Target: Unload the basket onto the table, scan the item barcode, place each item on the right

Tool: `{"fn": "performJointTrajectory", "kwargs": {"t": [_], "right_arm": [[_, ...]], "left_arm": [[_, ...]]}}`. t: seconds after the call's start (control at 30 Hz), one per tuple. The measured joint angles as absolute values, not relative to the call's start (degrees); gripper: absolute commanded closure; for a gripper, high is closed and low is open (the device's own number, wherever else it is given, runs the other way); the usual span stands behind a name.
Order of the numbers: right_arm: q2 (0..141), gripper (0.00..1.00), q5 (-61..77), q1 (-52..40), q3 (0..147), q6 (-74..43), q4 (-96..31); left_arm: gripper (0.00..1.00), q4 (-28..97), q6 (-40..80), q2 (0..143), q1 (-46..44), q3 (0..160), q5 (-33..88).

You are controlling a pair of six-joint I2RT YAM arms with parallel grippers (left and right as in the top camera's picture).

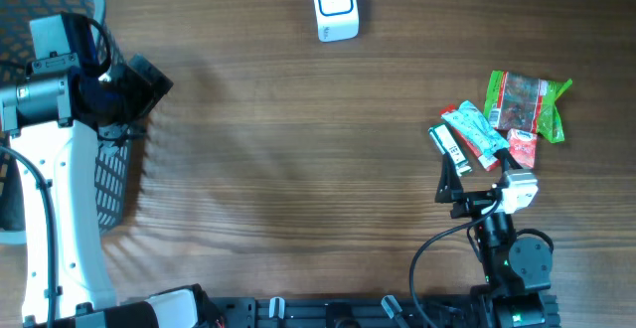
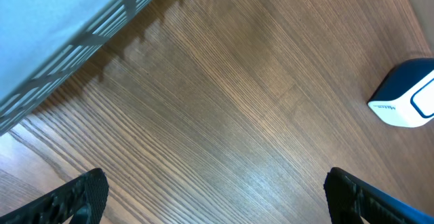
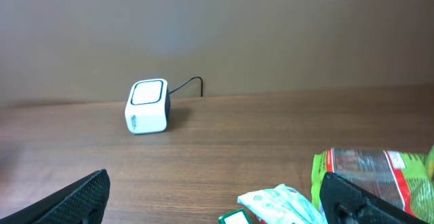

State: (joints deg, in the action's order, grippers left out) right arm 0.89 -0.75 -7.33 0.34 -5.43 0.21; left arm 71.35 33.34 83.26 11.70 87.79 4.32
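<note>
Over on the left stands a pale blue mesh basket [image 1: 109,184]. The left arm reaches across it and covers most of its inside, so I cannot tell what, if anything, lies in it. The left gripper [image 1: 139,87] hangs past the basket's right wall above bare wood, its jaws spread wide with nothing between them. From its own camera the two black fingers [image 2: 74,198] sit at the bottom corners with only tabletop between. The items to be scanned are loose on the right side of the table [image 1: 298,169], bunched in a small overlapping heap: a green snack packet [image 1: 525,101] farthest back, a teal-and-white packet [image 1: 475,132] lying aslant beside it, a red packet [image 1: 523,150] partly tucked under those, and a small green-and-white box [image 1: 449,146] at the heap's left edge. The right gripper [image 1: 453,177] hovers just in front of that box, jaws fully apart and gripping nothing. The barcode scanner [image 1: 335,7], a white cube with a blue-framed face, sits at the far middle of the table, well apart from both the heap and the basket. A thin dark cable [image 3: 188,83] curls out behind it. The table is brown wood with a strong straight grain, and behind it rises a plain brown wall [image 3: 271,27].
</note>
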Motion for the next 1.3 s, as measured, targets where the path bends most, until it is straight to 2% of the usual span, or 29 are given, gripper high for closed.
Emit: {"fn": "performJointTrajectory", "kwargs": {"t": [0.93, 1.03, 1.3], "right_arm": [[0.9, 0.00, 0.5, -7.3, 0.3, -2.3, 0.2], [0.9, 0.00, 0.5, -7.3, 0.3, -2.3, 0.2], [0.9, 0.00, 0.7, -7.3, 0.3, -2.3, 0.2]], "left_arm": [[0.00, 71.4, 33.3, 81.8, 11.7, 87.8, 4.3], [0.00, 71.3, 33.3, 76.0, 11.7, 87.5, 4.3], [0.00, 72.1, 33.3, 47.2, 11.7, 87.7, 2.8]]}}
